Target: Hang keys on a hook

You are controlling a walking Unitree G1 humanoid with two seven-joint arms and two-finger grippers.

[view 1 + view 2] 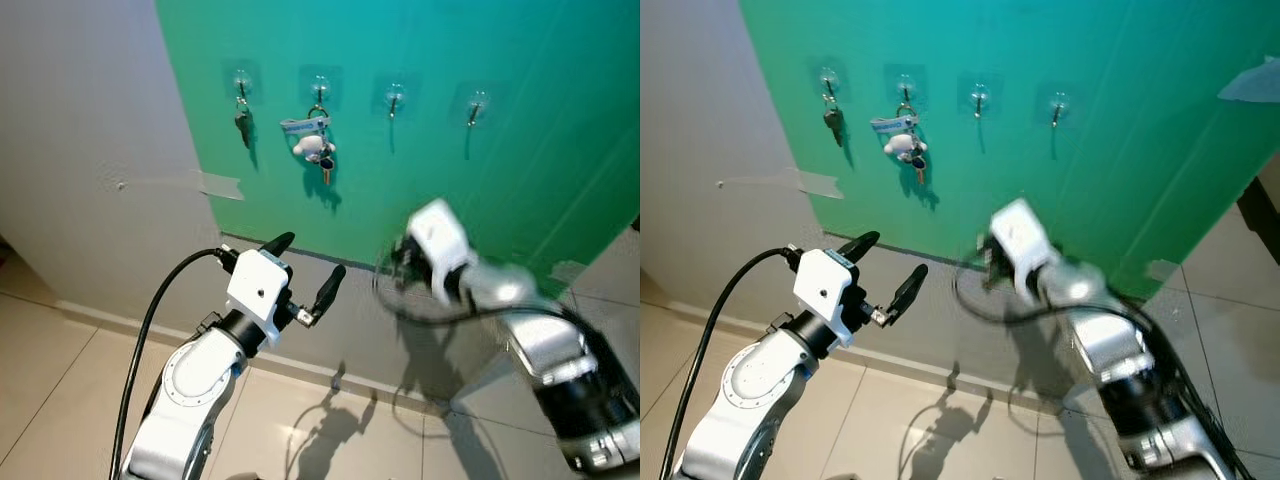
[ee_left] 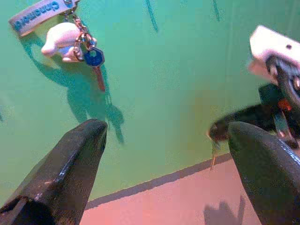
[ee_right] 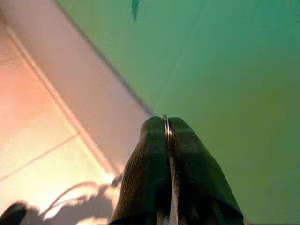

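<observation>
Both silver arms are reaching forward toward a green wall panel (image 1: 480, 180) carrying a row of four clear hooks. The left gripper (image 1: 308, 268) is sitting raised at the end of a bent forearm, pointing up and toward the panel, its two black fingers (image 2: 75, 164) standing wide apart with nothing between them. The right gripper (image 1: 988, 262) is blurring in the head views; its arm is angling up from the lower right with the white wrist block tipped toward the panel, below the two right-hand hooks. In the right wrist view its fingers (image 3: 154, 173) are pressing together on a thin metal ring (image 3: 166, 125), the edge of which is showing in the seam; the left wrist view is showing a small key (image 2: 213, 152) dangling under those fingers. The leftmost hook (image 1: 241, 82) is bearing a dark key (image 1: 243, 125), the second hook (image 1: 319, 86) a keyring with a white plush charm (image 1: 313, 146) and a tag, while the third hook (image 1: 395, 97) and fourth hook (image 1: 476, 103) are hanging bare.
</observation>
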